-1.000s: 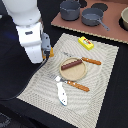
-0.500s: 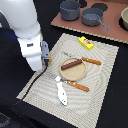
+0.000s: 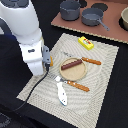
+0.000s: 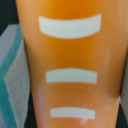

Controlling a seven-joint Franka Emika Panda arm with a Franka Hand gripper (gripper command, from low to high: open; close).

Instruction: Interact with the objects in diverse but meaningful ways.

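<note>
The orange scored bread loaf (image 4: pixel 70 65) fills the wrist view, very close, with white score marks; my fingers do not show there. In the exterior view my gripper (image 3: pixel 48 61) hangs over the left part of the striped mat (image 3: pixel 102 95), mostly hidden by the white arm, with a bit of orange at its tip, so it appears shut on the loaf. The dark brown sausage (image 3: pixel 71 63) lies on a round tan plate (image 3: pixel 76 75) to the exterior view's right of the gripper. The white-grey fish (image 3: pixel 62 94) lies near the mat's front. The yellow carton (image 3: pixel 86 43) lies at the mat's far edge.
An orange-handled utensil (image 3: pixel 91 61) lies beside the plate and another (image 3: pixel 77 86) in front of it. Two grey pots (image 3: pixel 70 9) (image 3: pixel 92 16) stand on a brown board (image 3: pixel 112 32) at the back. The table around the mat is black.
The arm has moved down a little. The things on the mat have not moved.
</note>
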